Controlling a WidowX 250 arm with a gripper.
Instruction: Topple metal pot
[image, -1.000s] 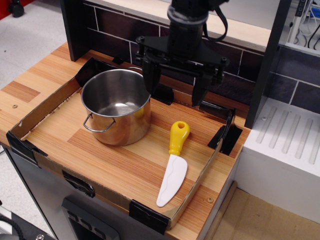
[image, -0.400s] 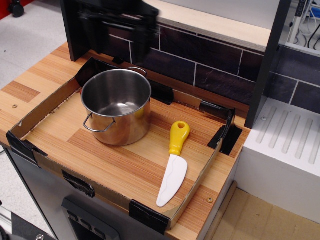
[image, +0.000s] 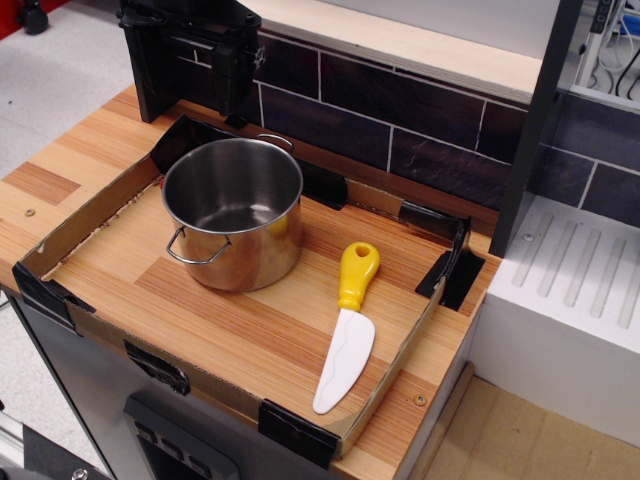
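The metal pot (image: 232, 212) stands upright in the back left of a shallow cardboard tray (image: 90, 205) on the wooden counter. It is shiny steel, with one wire loop handle toward the front and one at the back. My black gripper (image: 186, 80) hangs behind and above the pot at the top left, apart from it. Its jaws look spread wide and hold nothing. Its left finger blends into a dark post behind it.
A yellow-handled knife (image: 346, 322) with a white blade lies right of the pot in the tray. A dark tiled wall (image: 400, 135) runs along the back. A white ridged rack (image: 575, 290) sits at the right, past a dark post (image: 535, 120).
The gripper has moved from behind the pot's right side to the left and up, to the top left corner. The pot and knife have not moved.
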